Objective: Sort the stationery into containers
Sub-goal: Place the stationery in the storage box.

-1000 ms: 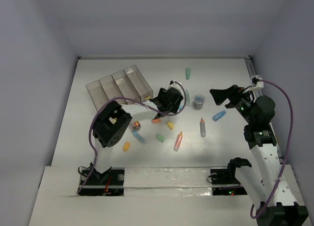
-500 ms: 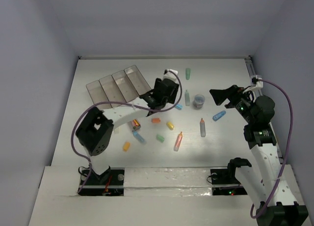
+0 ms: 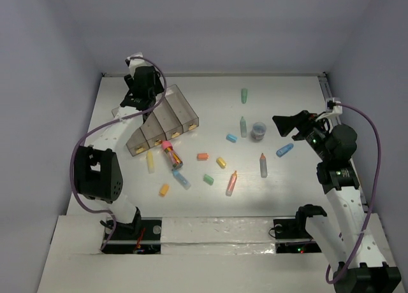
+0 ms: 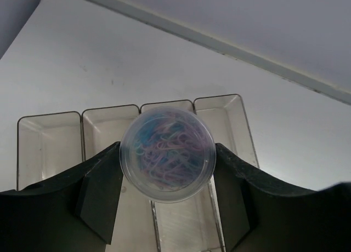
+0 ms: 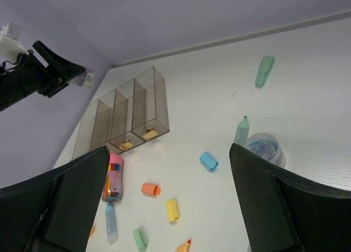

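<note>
While the left gripper (image 3: 139, 89) hangs over the far end of the smoky clear plastic four-compartment tray (image 3: 185, 108), its black fingers (image 4: 98, 192) are clamped on a small round clear pot of pastel paper clips (image 4: 167, 153). The pot is held in the air above the tray; which compartment it is over I cannot tell. Small yellowish pieces (image 3: 172, 135) sit at the near ends of the compartments. The right gripper (image 3: 280, 125) hovers with its jaws spread wide and nothing between them. It is near a second round clear pot (image 3: 258, 130), which stands just beside a pale green marker (image 3: 243, 126). Loose on the white table (image 3: 293, 197) lie a pink-capped clear tube (image 3: 171, 154) near the tray's front, a short blue block (image 3: 231, 138), an orange block (image 3: 203, 157), a yellow block (image 3: 221, 162) and a green block (image 3: 208, 178).
</note>
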### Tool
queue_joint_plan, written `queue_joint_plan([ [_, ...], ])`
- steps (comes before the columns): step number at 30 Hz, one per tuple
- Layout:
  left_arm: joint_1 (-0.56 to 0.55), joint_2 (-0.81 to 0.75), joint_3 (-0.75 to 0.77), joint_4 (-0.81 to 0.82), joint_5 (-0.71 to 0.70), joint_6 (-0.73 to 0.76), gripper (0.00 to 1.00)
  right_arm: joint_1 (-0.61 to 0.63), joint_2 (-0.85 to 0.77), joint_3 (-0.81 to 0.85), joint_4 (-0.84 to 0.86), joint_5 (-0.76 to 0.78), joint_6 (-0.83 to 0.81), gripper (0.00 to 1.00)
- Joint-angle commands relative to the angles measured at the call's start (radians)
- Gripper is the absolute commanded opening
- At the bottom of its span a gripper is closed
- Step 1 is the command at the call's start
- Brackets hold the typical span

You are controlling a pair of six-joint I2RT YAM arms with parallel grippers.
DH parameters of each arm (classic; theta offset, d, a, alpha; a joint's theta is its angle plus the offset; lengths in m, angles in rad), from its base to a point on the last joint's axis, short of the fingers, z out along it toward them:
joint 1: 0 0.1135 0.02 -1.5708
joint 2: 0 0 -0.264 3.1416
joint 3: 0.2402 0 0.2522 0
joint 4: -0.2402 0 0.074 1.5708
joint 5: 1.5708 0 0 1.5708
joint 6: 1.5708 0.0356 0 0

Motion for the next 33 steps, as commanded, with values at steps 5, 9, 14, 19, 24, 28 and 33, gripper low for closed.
queue_joint_plan([
  [5, 0.022, 0.08, 0.096, -0.029, 0.004, 0.006, 0.24, 0.022, -0.007, 0.021, -0.001, 0.032, -0.031, 0.96],
  [9, 0.022, 0.157, 0.148, -0.061, 0.001, 0.011, 0.24, 0.023, 0.003, 0.024, -0.001, 0.027, -0.033, 0.96],
  [14, 0.022, 0.203, 0.185, -0.06, 0.004, 0.025, 0.25, 0.023, 0.004, 0.027, -0.001, 0.021, -0.034, 0.96],
  [19, 0.022, 0.26, 0.208, -0.072, -0.002, 0.034, 0.27, 0.032, 0.0, 0.027, -0.001, 0.021, -0.037, 0.96],
  [24, 0.022, 0.298, 0.216, -0.066, -0.001, 0.034, 0.31, 0.032, -0.001, 0.03, -0.029, 0.016, -0.037, 0.97],
  [28, 0.022, 0.323, 0.233, -0.069, -0.004, 0.037, 0.33, 0.032, -0.003, 0.031, -0.032, 0.013, -0.037, 0.97],
  [33, 0.022, 0.341, 0.237, -0.069, -0.005, 0.037, 0.52, 0.032, -0.001, 0.031, -0.032, 0.009, -0.039, 0.97],
])
